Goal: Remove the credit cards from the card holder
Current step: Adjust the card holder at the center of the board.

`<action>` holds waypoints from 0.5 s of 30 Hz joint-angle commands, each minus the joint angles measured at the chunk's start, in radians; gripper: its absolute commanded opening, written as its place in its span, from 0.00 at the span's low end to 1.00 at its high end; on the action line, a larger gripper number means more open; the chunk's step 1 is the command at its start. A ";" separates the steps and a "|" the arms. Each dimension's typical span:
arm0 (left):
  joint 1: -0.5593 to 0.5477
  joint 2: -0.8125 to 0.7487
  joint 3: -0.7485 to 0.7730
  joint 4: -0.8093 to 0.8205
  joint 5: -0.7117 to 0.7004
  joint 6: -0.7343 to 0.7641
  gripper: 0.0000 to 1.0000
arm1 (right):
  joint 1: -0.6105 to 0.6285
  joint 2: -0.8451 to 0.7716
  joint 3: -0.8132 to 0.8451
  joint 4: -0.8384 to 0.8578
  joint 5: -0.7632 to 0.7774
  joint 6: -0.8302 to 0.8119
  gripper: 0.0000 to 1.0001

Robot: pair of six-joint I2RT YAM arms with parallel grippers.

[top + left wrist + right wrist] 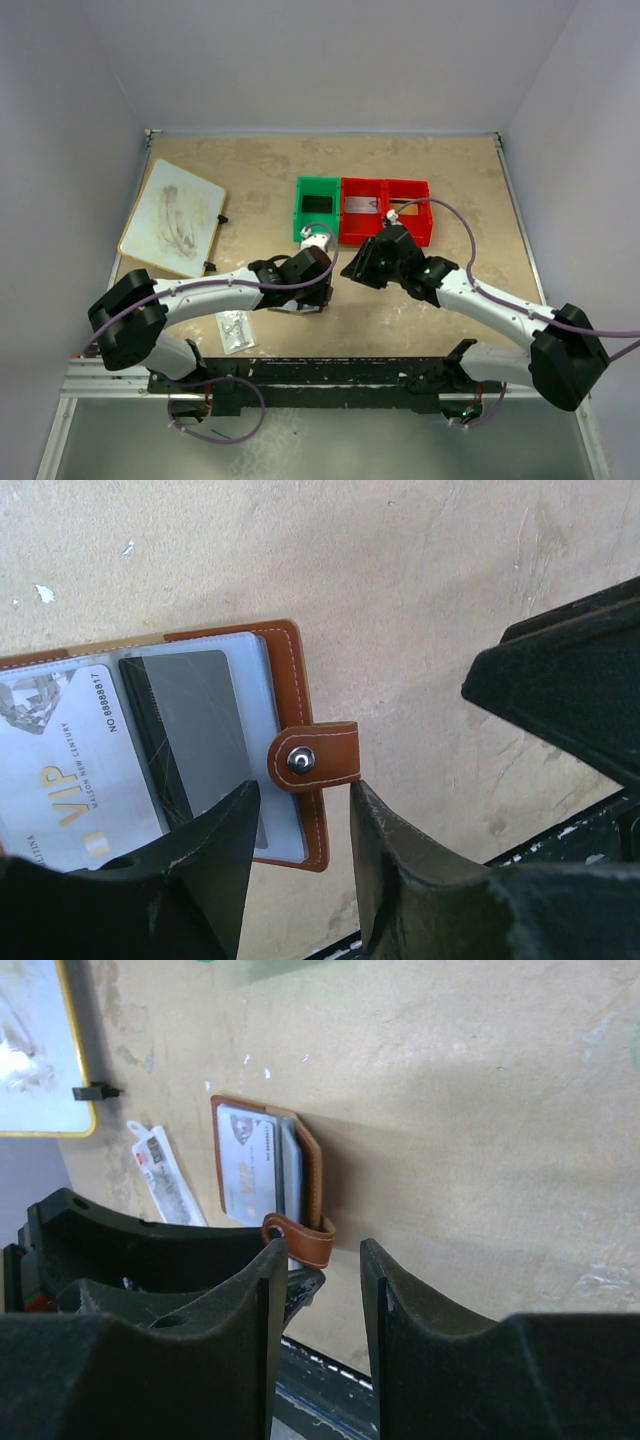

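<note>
The card holder [290, 670], a brown leather wallet, lies open on the table with its snap tab [315, 757] sticking out to the side. In its clear pockets sit the credit cards: a silvery one [70, 750] printed VIP and a darker grey one [195, 730]. My left gripper [305, 805] is open, its fingertips on either side of the wallet's edge just below the tab, gripping nothing. My right gripper [318, 1260] is open and empty, hovering just right of the tab [300, 1238]. From above, the left gripper [305, 290] covers most of the wallet [300, 309].
A green bin [317, 208] and a red bin [385, 210] stand behind the grippers. A white board [172, 217] lies at the back left. A clear speckled packet [236, 330] lies near the front rail, left of the wallet.
</note>
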 commanded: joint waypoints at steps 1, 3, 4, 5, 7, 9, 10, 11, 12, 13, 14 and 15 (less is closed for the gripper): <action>-0.002 -0.056 -0.006 0.012 -0.061 -0.007 0.40 | -0.003 -0.008 -0.011 0.121 -0.081 -0.053 0.38; -0.002 -0.096 -0.025 0.011 -0.091 -0.016 0.40 | -0.004 0.009 -0.004 0.159 -0.111 -0.076 0.38; -0.002 -0.112 -0.030 0.008 -0.107 -0.020 0.40 | -0.004 0.017 -0.001 0.172 -0.129 -0.091 0.38; -0.001 -0.129 -0.030 -0.014 -0.140 -0.026 0.40 | -0.004 0.028 0.010 0.185 -0.146 -0.109 0.38; -0.002 -0.182 -0.050 -0.027 -0.198 -0.048 0.40 | -0.004 0.048 0.044 0.196 -0.124 -0.145 0.38; -0.001 -0.244 -0.073 -0.038 -0.273 -0.069 0.41 | 0.000 0.077 0.070 0.210 -0.145 -0.172 0.38; 0.000 -0.270 -0.083 -0.052 -0.308 -0.081 0.41 | -0.001 0.092 0.082 0.222 -0.162 -0.182 0.38; 0.002 -0.293 -0.088 -0.071 -0.340 -0.094 0.42 | 0.002 0.105 0.095 0.224 -0.170 -0.188 0.37; 0.003 -0.303 -0.091 -0.089 -0.364 -0.105 0.42 | 0.009 0.119 0.110 0.220 -0.168 -0.191 0.37; 0.005 -0.311 -0.092 -0.110 -0.388 -0.117 0.42 | 0.018 0.133 0.124 0.215 -0.161 -0.196 0.37; 0.004 -0.318 -0.093 -0.130 -0.408 -0.129 0.42 | 0.029 0.146 0.139 0.214 -0.159 -0.204 0.37; 0.006 -0.321 -0.095 -0.148 -0.426 -0.142 0.42 | 0.039 0.165 0.153 0.215 -0.161 -0.215 0.37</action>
